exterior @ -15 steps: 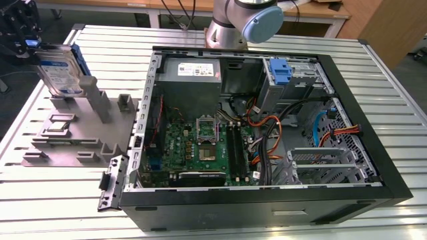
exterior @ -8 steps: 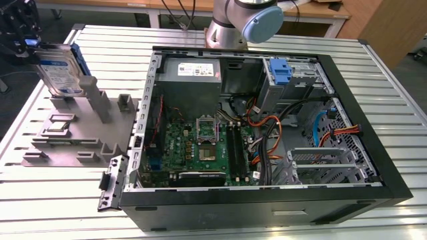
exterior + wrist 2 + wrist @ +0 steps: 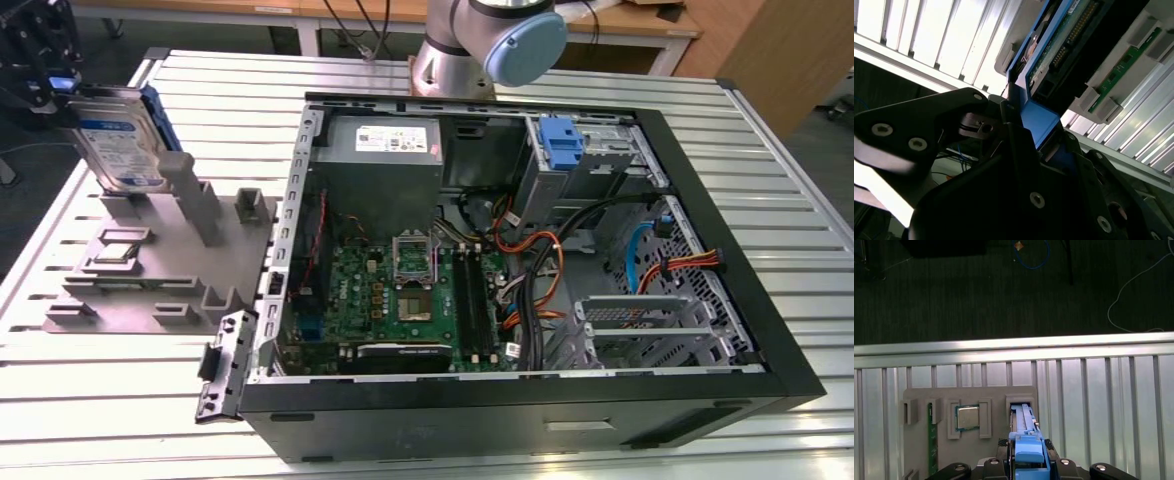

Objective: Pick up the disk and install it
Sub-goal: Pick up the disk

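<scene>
The disk (image 3: pixel 120 150), silver-grey with a white-and-blue label and a blue carrier bracket, stands upright on edge at the far end of the grey fixture (image 3: pixel 147 270), at the exterior view's upper left. My gripper (image 3: pixel 56 95) is at its upper edge, shut on the blue bracket. In the first wrist view the disk (image 3: pixel 1026 432) is edge-on between my fingers (image 3: pixel 1054 462), right over a slot of the fixture (image 3: pixel 919 450). The second wrist view has the blue bracket (image 3: pixel 1039 120) running into my gripper (image 3: pixel 1029 132), with the disk's green circuit board (image 3: pixel 1064 40) beyond. I cannot tell whether the disk still touches the slot.
An open black computer case (image 3: pixel 747 300) lies on the slatted metal table (image 3: pixel 774 160), with motherboard (image 3: pixel 400 290), power supply (image 3: pixel 380 140), blue-handled drive caddy (image 3: pixel 561 140), cables and a metal drive cage (image 3: pixel 641 315). The fixture also holds a small square chip (image 3: pixel 968 417) and a green memory stick (image 3: pixel 930 440).
</scene>
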